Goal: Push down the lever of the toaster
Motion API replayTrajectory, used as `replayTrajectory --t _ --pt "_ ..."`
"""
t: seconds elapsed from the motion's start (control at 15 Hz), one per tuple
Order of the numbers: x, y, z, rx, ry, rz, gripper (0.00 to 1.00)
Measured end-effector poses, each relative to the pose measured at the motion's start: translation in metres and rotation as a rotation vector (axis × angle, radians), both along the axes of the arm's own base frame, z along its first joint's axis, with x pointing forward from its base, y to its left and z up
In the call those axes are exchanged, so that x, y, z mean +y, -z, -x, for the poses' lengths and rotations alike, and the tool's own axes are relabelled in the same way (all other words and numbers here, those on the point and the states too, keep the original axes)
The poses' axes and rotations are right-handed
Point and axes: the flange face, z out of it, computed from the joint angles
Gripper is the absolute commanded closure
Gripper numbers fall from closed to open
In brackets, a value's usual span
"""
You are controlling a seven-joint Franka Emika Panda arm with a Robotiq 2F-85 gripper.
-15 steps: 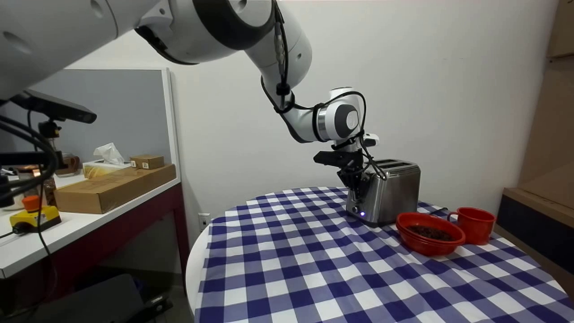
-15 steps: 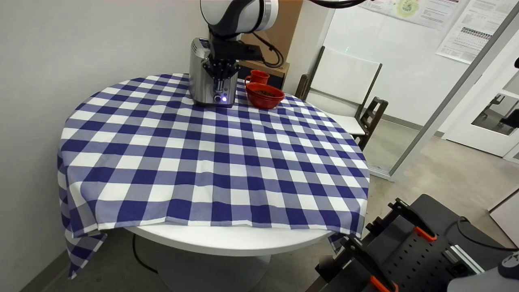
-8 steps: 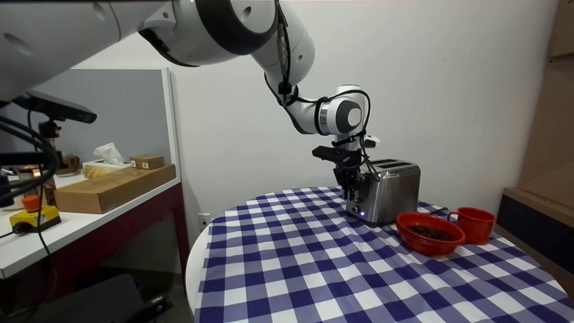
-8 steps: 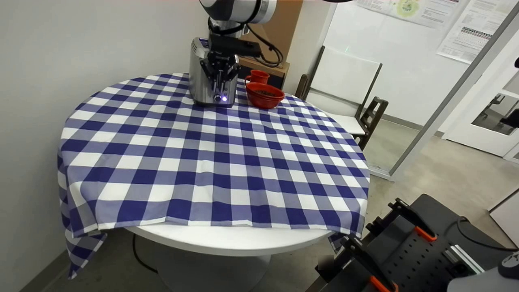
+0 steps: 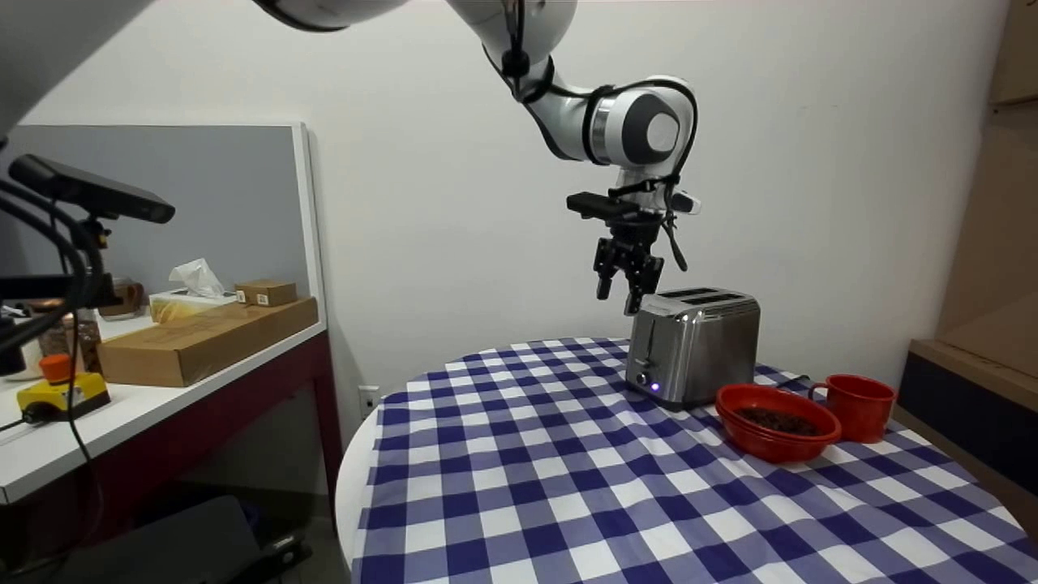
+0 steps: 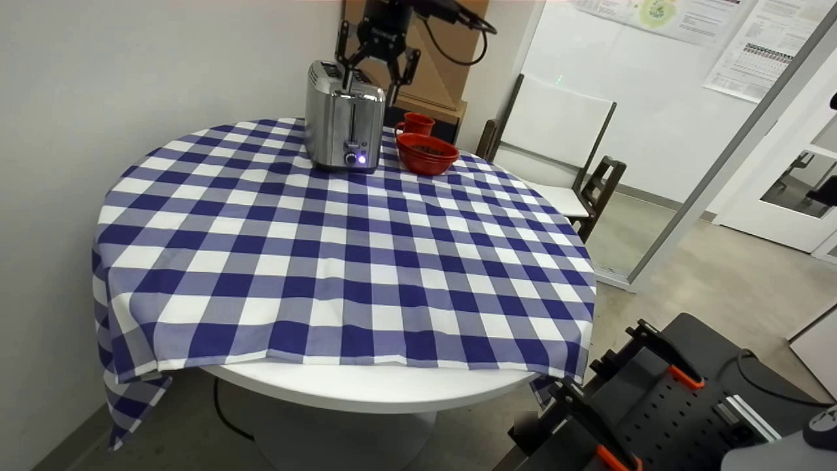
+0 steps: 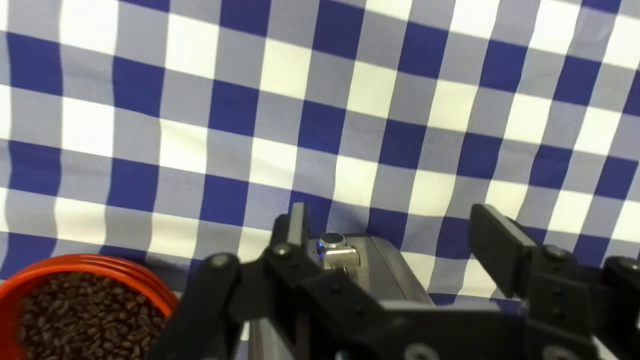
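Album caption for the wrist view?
Open claw above the lever of a toaster, a red bowl of beans alongside.

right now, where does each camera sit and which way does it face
An exterior view: above toaster height, facing across the tablecloth; arm and gripper show.
An exterior view: seemingly higher, angled down over the table; gripper at top.
Wrist view: on the arm, looking down at tablecloth and lever; fingers show.
Both exterior views share the red mug and toaster.

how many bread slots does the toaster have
2, both in the top of the toaster: the wall-side slot and the bowl-side slot, nearer the red bowl.
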Motion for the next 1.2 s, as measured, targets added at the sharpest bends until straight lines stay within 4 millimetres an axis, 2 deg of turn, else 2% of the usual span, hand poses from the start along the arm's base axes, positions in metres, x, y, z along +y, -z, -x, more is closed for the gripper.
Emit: replayTrajectory --t 0.2,0.47,0.8,0.93,1.2 --pt "0.000 -0.032 0.036 0.063 -0.059 0.001 0.00" --pt "0.004 -0.059 0.083 0.077 -0.127 0.043 0.00" --pt "0.002 -0.100 0.129 -0.048 -0.154 0.102 0.00" --pt "0.002 -0.102 0.129 -0.048 -0.153 0.102 0.00" --pt "0.002 -0.089 0.125 -0.031 -0.154 0.101 0.00"
